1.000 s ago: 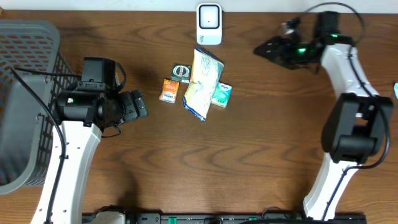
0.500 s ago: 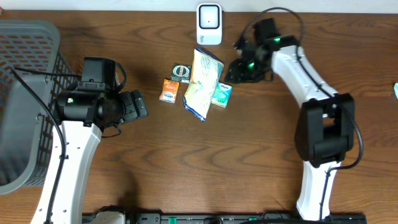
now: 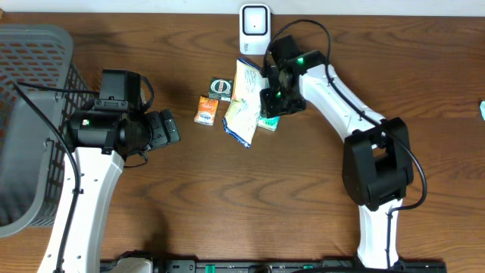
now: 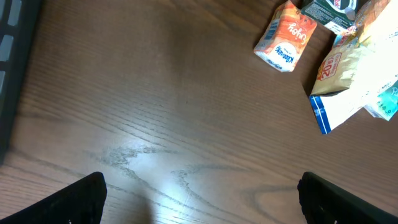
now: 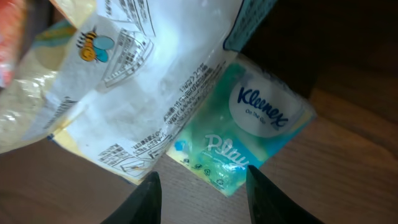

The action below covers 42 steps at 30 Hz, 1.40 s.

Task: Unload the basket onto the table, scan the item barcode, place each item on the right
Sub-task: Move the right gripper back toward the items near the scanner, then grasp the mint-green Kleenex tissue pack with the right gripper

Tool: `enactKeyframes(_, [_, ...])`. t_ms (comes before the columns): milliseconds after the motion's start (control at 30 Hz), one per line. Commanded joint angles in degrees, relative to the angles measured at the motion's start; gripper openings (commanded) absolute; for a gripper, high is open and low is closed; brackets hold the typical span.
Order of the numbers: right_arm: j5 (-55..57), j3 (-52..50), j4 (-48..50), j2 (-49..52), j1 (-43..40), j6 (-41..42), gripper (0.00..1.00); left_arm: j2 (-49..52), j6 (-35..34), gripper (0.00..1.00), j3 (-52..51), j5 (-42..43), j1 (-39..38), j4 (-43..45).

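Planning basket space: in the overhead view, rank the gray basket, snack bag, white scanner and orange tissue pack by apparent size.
1. gray basket, though partly out of frame
2. snack bag
3. white scanner
4. orange tissue pack

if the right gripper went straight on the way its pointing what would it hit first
Most likely the teal Kleenex pack, which lies straight ahead between the right gripper's parted fingers. The white snack bag overlaps its edge close beside, and depth is unclear, so the bag could be touched too.

White links (image 3: 82,199), black joints (image 3: 377,168); green light (image 3: 301,61), apparently, on right arm (image 3: 333,87).
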Motion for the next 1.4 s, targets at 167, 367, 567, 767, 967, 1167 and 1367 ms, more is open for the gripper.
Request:
enactKeyframes(167, [3.7,-0.4,0.2,-0.3,0.7,2.7,0.32,0.0,-0.5,0.98,0.0,-0.2,0.3,-0.3])
enactKeyframes(367, [3.8,-0.4,1.5,0.2,0.7,3.5,0.07,0.0,-0.5,0.98,0.0,-0.2,0.3,-0.3])
enactKeyframes(567, [3.8,-0.4,2.6,0.5,0.7,5.3,0.01,0.0,-0.5,0.98,0.0,-0.2,0.3,-0.3])
enactKeyframes(767, [3.8,-0.5,3.5,1.5,0.7,6.8,0.01,0.0,-0.5,0.97,0.0,-0.2,0.3,-0.3])
enactKeyframes(967, [3.8,-3.8,7.2,2.0,0.7,6.8,0.01,0.0,-0.5,0.98,0.0,-0.2,0.3,-0.3])
enactKeyframes(1167, [3.9,-9.6,11.1,2.0,0.6,7.2,0.01,0.0,-0.5,0.98,0.0,-0.2,0.3,-0.3])
enactKeyframes(1367, [7.7,-10.4,8.4,1.9,0.1,7.2,0.01,0.0,-0.5,0.98,0.0,-0.2,0.3,-0.3])
